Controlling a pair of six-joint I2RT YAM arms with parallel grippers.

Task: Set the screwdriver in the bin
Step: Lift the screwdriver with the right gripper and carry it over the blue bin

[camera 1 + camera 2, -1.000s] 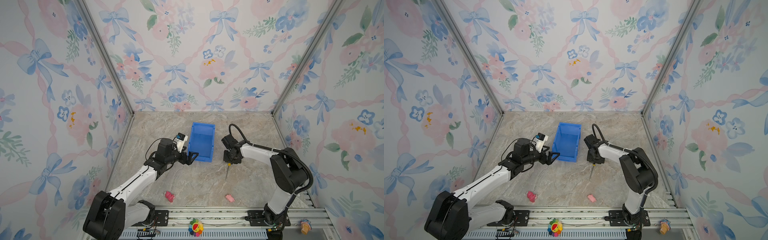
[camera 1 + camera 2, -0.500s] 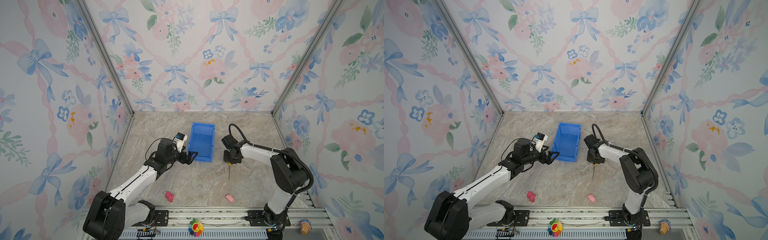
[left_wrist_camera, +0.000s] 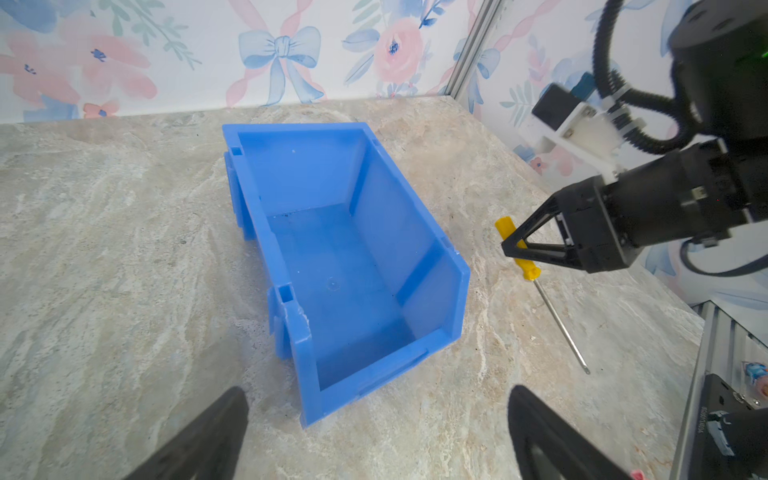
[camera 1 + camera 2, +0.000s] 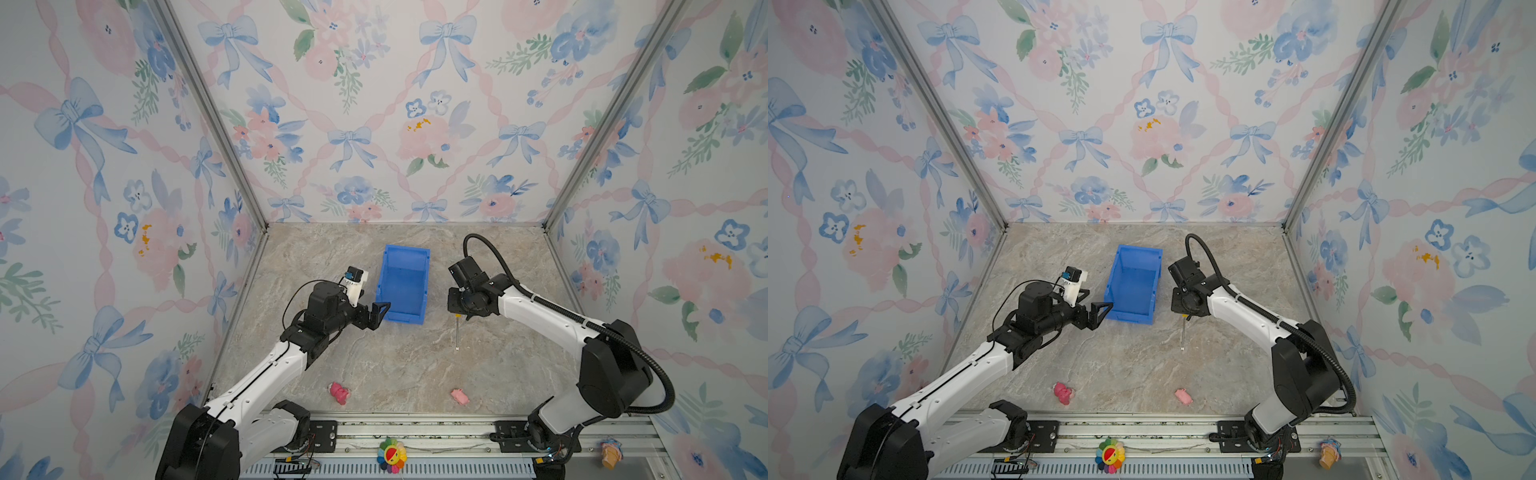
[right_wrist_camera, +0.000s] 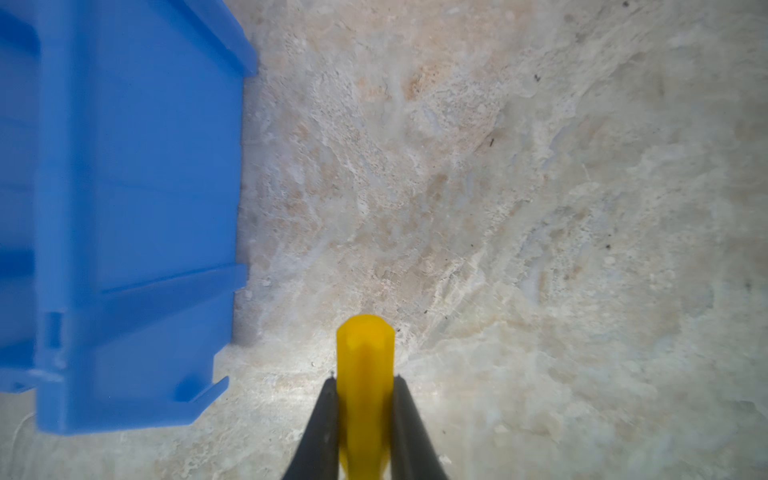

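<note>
Marble-patterned table: screwdriver pinched at its yellow handle by right fingers, best lifted level before being carried over the bin wall; left fingers spread wide, empty.

Bright, even light, faint shadows; right wrist view soft, screwdriver and bin blurred; wide-angle bending at edges.

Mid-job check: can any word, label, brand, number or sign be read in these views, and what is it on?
No text can be read.
White sideways print on the black housing, left wrist view: too small and blurred to read.
Blue rectangular plastic bin: no marking shows.
Yellow plastic-handled screwdriver: no marking shows.
</note>
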